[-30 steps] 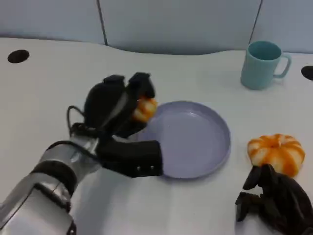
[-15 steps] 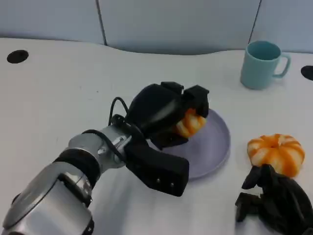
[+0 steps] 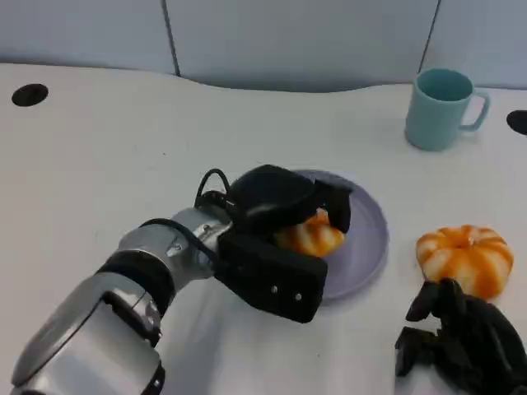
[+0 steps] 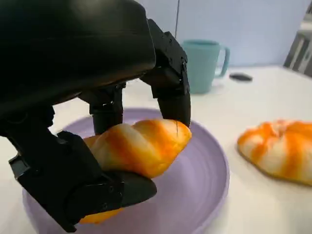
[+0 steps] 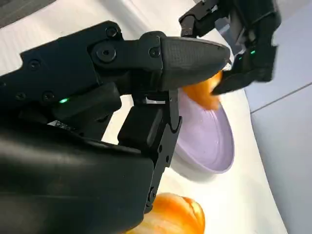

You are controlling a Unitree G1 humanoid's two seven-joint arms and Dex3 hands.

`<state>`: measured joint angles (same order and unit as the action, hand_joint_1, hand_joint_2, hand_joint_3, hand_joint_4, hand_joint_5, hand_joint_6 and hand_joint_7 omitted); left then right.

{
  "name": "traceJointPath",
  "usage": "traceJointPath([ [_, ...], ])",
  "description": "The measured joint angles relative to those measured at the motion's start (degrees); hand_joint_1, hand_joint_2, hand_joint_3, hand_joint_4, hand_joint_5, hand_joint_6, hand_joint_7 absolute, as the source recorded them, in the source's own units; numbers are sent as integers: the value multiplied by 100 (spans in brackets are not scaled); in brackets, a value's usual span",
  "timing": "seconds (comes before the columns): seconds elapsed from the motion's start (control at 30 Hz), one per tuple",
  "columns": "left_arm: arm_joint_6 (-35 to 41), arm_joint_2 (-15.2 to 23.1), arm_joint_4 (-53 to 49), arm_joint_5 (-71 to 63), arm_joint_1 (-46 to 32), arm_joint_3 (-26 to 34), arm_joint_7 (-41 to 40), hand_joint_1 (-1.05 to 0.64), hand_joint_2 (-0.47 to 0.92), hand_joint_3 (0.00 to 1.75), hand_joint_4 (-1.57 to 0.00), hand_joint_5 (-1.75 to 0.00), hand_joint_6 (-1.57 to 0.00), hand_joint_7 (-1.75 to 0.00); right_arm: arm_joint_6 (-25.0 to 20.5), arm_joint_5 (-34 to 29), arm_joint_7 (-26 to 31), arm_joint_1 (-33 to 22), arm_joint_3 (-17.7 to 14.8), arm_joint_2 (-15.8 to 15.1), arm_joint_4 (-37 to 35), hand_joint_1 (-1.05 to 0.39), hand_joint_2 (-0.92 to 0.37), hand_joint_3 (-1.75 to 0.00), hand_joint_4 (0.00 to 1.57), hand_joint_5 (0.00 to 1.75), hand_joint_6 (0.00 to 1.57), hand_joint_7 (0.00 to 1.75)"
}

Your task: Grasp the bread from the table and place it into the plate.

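**Bread is over the plate, almost ready to let go**

The left hand [image 3: 280,216] is holding the bread [image 3: 309,234]. The bread is a small orange and white striped roll. In the head view it sits in the middle of the picture, right over the purple plate [image 3: 366,239]. The fingers are wrapped around it from above and from below.

The left wrist view shows this up close. The bread [image 4: 139,146] is squeezed between dark fingers [image 4: 170,92] on top and a thick dark part of the hand underneath. The plate [image 4: 195,195] is right below it. I think the bread is very low, but I cannot tell if it is touching the plate yet.

The right hand [image 3: 461,341] is at the lower right of the head view, low by the table. Its fingers look curled in and it holds nothing. Just above it in the picture lies a second orange and white bread [image 3: 465,257] on the table, beside the plate. A teal mug [image 3: 443,107] stands at the upper right, well apart from the plate.

So the step now is the putting down. The picking up part looks done.

Next, the left hand should go down a tiny bit if there is a gap, then open its fingers so the bread stays on the plate. After that it should lift up and away. It must open gently, so the roll does not roll off the edge or stick to a finger.
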<state>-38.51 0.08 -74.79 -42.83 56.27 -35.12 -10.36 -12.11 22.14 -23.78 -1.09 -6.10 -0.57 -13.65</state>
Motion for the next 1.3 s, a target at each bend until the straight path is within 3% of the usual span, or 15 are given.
traceJointPath([
  [0.03,3,0,4,24,0,8,74,-55,89,26,-31,-65,-62,-3,4,0,0,-6,4,0,3,-45,-92,-51,130,118,120,104],
  [0.1,65,-1,24,70,3,17,228,-64,91,20,-9,-70,-44,-1,21,-1,-8,-15,13,0,3,-46,-92,-51,130,119,120,104],
  [0.13,110,-2,30,74,4,16,304,-73,92,21,-4,-52,-28,-1,34,-1,-24,-22,18,-1,2,-47,-92,-50,129,119,121,104],
  [0.23,290,-3,35,62,4,-43,461,-82,92,24,0,-32,-14,0,-7,9,-39,-19,18,-3,3,-47,-92,-49,129,119,121,104],
  [0.3,358,2,42,54,6,-73,514,-94,92,34,0,-7,-3,0,-34,14,-41,-10,16,-11,8,-46,-92,-52,128,120,119,105],
  [0.37,414,17,49,-4,11,-114,539,-98,92,37,0,-2,-1,0,-4,-5,-68,-3,25,-21,-15,-45,-92,-51,128,121,119,105],
  [0.63,276,267,138,25,-1,-2,441,-99,92,41,0,0,0,0,64,-25,-84,44,24,-26,-99,-45,-92,-50,129,120,121,105],
  [0.83,-266,523,297,887,-405,711,639,-91,92,39,0,0,0,0,66,-6,-82,68,11,-30,-127,-46,-92,-48,131,119,121,103],
  [1.0,-638,602,436,2124,-933,1586,1748,-90,92,36,-3,-2,-3,-1,74,-4,-84,87,6,-51,-152,-47,-92,-45,132,118,123,102],
  [1.23,-417,161,1359,4814,-2199,3215,3774,-81,92,35,-40,-24,-32,-13,73,2,-94,95,3,-50,-157,-47,-92,-48,132,118,123,101],
  [1.27,-324,107,1516,4965,-2388,3308,3863,-70,92,30,-48,-37,-42,-15,79,2,-104,96,3,-50,-163,-48,-92,-48,131,118,123,101],
  [1.3,-167,52,1715,5166,-2573,3402,3978,-67,92,28,-46,-51,-47,-13,88,0,-111,104,8,-50,-174,-48,-92,-48,131,118,123,101],
])
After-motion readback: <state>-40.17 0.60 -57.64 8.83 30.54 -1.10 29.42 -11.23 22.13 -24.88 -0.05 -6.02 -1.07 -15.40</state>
